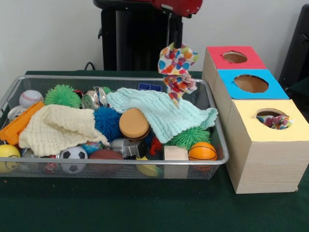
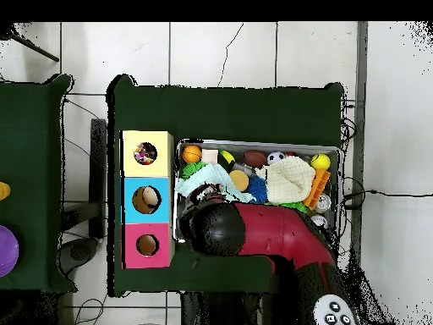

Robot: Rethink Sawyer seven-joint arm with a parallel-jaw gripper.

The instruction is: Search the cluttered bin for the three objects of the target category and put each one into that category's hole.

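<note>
My gripper (image 1: 177, 43) hangs from the arm at the top of the front view, shut on a polka-dot fabric bundle (image 1: 177, 67). The bundle dangles above the far right corner of the wire-mesh bin (image 1: 120, 78). A second polka-dot bundle (image 1: 273, 121) lies inside the yellow-surrounded hole (image 1: 270, 113) of the pale wooden box (image 1: 265, 164), to the right of the bin. In the overhead view the arm (image 2: 221, 228) covers the gripper and the held bundle. The yellow hole (image 2: 145, 153) shows the bundle in it there too. No third bundle shows.
The bin holds a cream cloth (image 1: 58, 128), a mint cloth (image 1: 159, 113), green (image 1: 63, 95) and blue (image 1: 106, 121) pom balls, a basketball (image 1: 202, 151), a soccer ball (image 1: 73, 157) and other toys. The blue-surrounded hole (image 1: 251, 83) and the red-surrounded hole (image 1: 235, 57) lie behind the yellow one.
</note>
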